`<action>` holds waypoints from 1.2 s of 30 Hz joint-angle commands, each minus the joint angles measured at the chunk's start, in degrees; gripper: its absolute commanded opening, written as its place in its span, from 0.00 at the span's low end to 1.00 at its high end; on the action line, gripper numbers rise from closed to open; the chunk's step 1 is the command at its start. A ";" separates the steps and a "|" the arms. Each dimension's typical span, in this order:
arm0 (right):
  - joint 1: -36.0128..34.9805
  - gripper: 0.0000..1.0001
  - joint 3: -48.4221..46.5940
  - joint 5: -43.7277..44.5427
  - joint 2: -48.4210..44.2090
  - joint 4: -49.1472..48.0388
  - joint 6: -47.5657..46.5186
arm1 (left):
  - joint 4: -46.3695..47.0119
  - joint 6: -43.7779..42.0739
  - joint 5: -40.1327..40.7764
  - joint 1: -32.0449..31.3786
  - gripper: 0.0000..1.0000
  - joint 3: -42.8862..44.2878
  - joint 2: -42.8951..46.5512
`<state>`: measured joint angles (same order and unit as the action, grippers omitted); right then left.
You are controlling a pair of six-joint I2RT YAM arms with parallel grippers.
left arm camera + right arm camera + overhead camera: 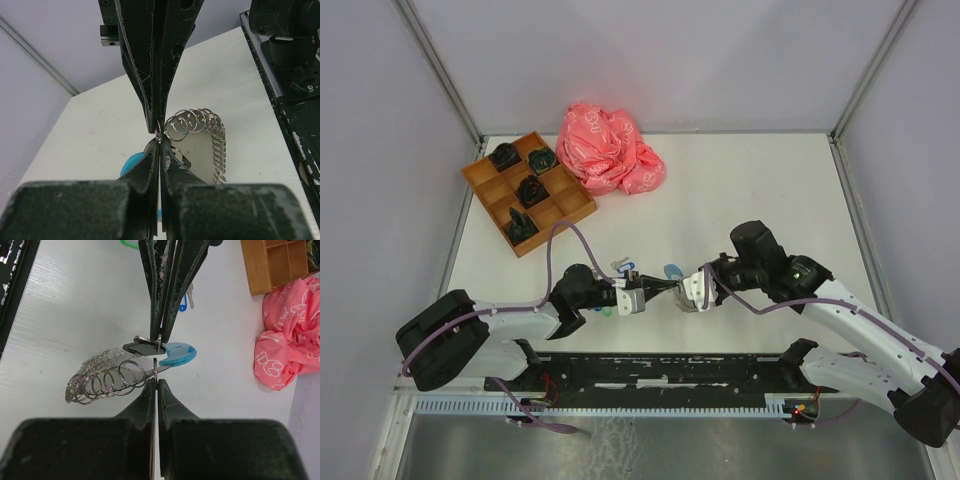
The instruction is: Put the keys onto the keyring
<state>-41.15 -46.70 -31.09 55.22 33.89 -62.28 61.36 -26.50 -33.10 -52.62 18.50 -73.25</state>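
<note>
The keyring (100,380) is a curved row of silvery loops held up above the white table, with a light blue curved segment (177,354) at one end. My right gripper (156,382) is shut on a thin loop at that end. My left gripper (160,145) faces it tip to tip, shut on a black-tagged key (142,346) just above the blue segment. In the top view, the left gripper (657,289) and right gripper (678,292) meet at the table's near middle. A blue-tagged key (187,299) and a green tag (605,312) lie beside the left gripper.
A wooden compartment tray (480,175) holding dark objects sits at the back left. A crumpled pink bag (608,148) lies beside it. A black rail (660,370) runs along the near edge. Walls close in the table's left, right and back.
</note>
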 commanded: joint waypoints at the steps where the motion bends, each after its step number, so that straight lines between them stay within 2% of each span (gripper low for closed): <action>1: -0.25 0.01 -1.82 -1.51 -0.45 -3.01 0.48 | 1.27 -1.66 -0.30 -0.27 0.03 2.23 -0.31; 36: -0.27 0.01 -1.55 -2.35 -0.78 -3.83 1.66 | -1.41 -0.95 1.43 -0.50 0.03 3.37 -0.79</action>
<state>-41.15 -46.70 -31.29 55.22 33.43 -61.25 58.74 -26.50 -31.83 -52.71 19.79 -73.56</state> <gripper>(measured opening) 0.019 0.035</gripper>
